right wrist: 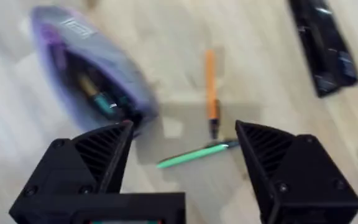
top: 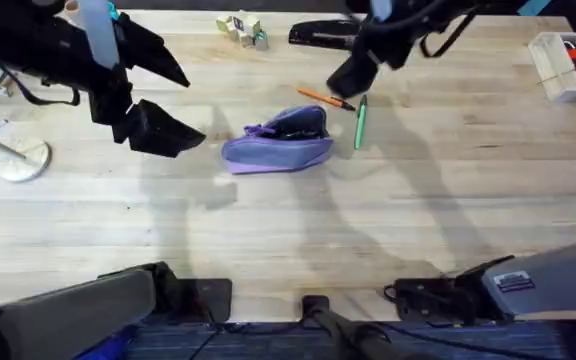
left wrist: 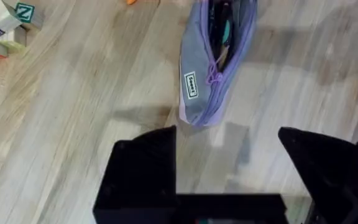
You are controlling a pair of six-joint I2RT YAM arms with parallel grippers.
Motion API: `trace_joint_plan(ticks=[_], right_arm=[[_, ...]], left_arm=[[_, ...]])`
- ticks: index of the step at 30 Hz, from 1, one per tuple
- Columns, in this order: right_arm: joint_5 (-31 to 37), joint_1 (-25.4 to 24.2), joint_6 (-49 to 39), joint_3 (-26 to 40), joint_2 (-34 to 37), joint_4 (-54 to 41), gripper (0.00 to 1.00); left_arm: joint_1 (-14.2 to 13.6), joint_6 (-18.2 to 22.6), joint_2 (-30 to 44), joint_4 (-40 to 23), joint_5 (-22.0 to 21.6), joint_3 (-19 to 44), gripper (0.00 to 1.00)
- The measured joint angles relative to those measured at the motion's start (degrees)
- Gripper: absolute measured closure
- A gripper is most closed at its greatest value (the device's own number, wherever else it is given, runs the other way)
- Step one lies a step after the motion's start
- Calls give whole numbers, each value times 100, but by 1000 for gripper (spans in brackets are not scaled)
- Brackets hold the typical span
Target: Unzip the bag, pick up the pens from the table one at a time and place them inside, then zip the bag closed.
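Looking down from overhead, I saw the bag (top: 276, 143) lying near the middle of the table (top: 288, 230), its zipper drawn back and its mouth gaping, with dark contents showing inside. The orange pen (top: 325, 98) lay just behind the bag's right end, and the green pen (top: 360, 123) lay beside it, the two close together near their dark ends.

My right gripper (top: 353, 75) hung above the pens, released, fingers spread wide and gripping nothing. Through its wrist camera I saw the orange pen (right wrist: 211, 93) and the green pen (right wrist: 197, 154) on the wood between and beyond the two black fingers (right wrist: 98, 155), with the open bag (right wrist: 92, 81) off to one side.

My left gripper (top: 153, 125) sat to the left of the bag, also released and empty. Its wrist camera faced the bag (left wrist: 213, 62) end-on, the small label on the grey side panel showing.

A black stapler (top: 323, 35) rested at the far edge, toy blocks (top: 243, 28) near it.
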Motion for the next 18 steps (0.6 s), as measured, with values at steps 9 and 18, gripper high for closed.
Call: trace_joint_plan(ticks=[9, 18], right_arm=[[0, -544, -519, 0, 2, 260, 5], [-2, -575, -933, 11, 152, 472, 5]], left_arm=[[0, 0, 0, -2, 0, 0, 6], [0, 0, 2, 0, -2, 0, 6]])
